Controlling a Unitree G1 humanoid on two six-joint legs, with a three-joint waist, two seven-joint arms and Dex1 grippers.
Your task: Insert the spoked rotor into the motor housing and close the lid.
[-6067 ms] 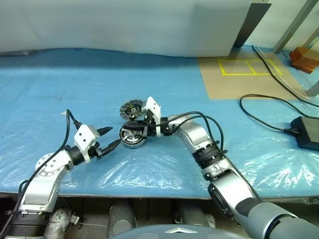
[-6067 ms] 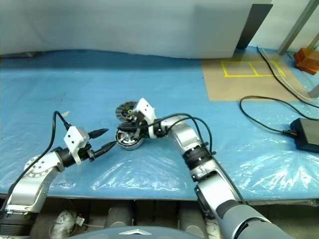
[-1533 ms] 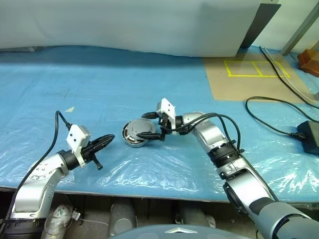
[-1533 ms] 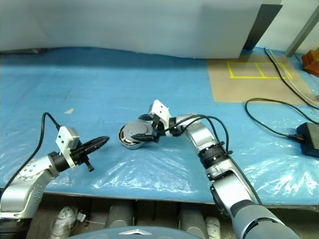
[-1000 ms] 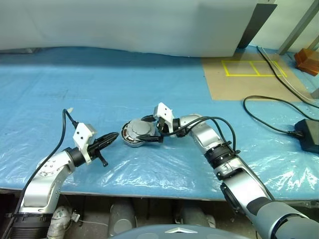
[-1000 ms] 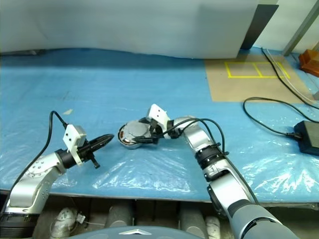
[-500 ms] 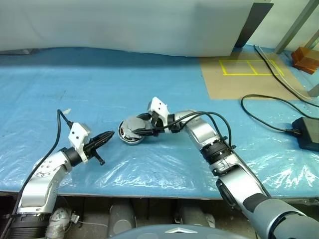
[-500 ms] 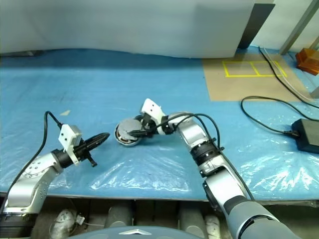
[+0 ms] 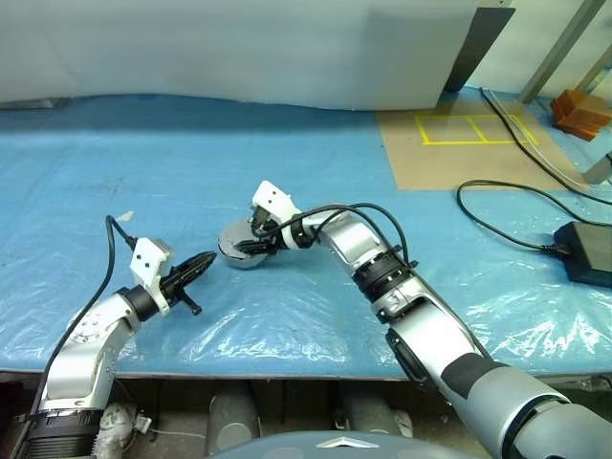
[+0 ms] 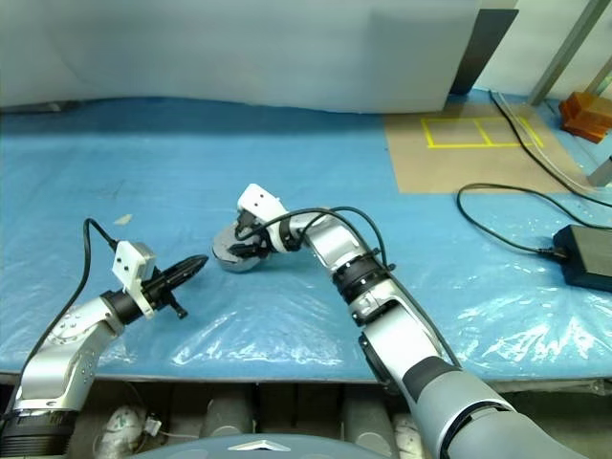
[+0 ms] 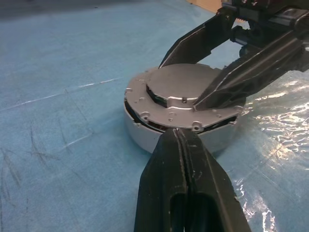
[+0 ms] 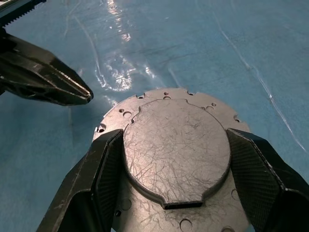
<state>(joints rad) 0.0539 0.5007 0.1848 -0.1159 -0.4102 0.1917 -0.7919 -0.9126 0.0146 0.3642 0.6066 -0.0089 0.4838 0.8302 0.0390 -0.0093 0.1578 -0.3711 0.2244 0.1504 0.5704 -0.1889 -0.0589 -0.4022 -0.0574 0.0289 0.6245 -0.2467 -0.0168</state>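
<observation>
A: One motor housing on the blue desk, lid on top, contents hidden.
B: Fingers?
A: Right gripper spread, straddling the lid's raised centre; left gripper fully closed, empty, beside the housing.

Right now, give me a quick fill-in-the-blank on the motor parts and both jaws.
1. The lid lies on top of the motor ____.
2. The right gripper has its jaws on either side of the ____.
3. The left gripper has its jaws ____.
4. The parts rest on a ____ plastic sheet.

Missing: housing; lid; shut; blue
</observation>
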